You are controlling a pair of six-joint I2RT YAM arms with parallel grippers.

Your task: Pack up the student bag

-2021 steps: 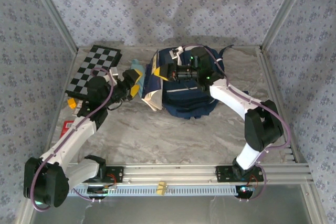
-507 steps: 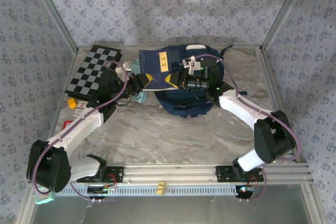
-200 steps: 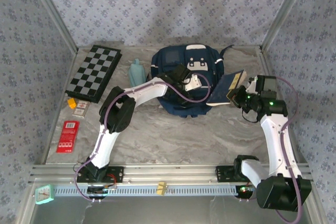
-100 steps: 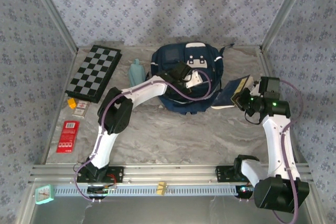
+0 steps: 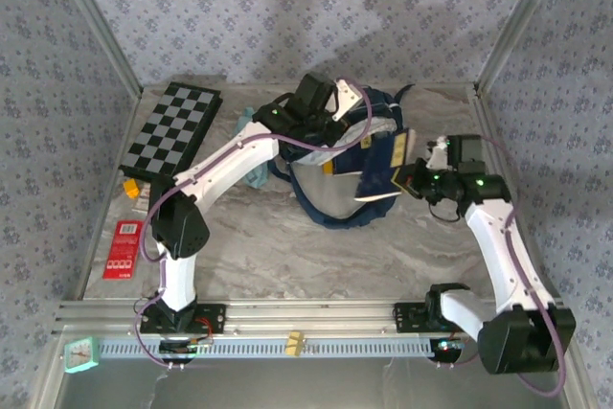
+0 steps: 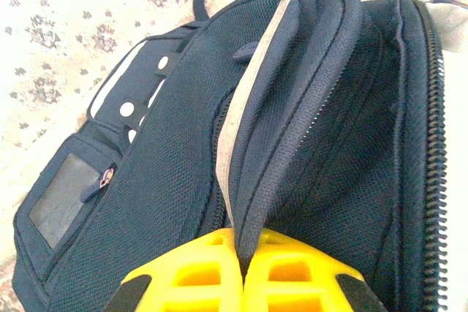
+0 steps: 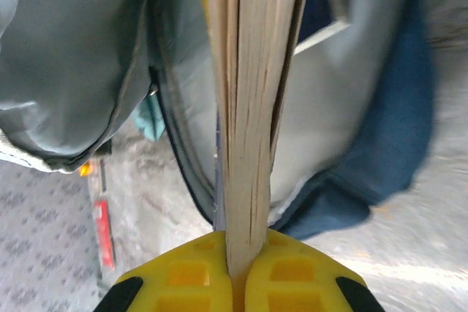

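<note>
I see a checkerboard (image 5: 175, 131) back left, a red packet (image 5: 119, 249) nearer me, a teal clock (image 5: 80, 354) near-left corner.

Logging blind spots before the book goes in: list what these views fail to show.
- Cover of the book: edge-on in the right wrist view, too small from above.
- Inside of the student bag: right wrist view blurred, the book in front.
- Teal item: crossed by the left arm in the top view.

The student bag (image 6: 168, 180) is matt mesh cloth, the book (image 7: 248, 107) rough-edged paper.
</note>
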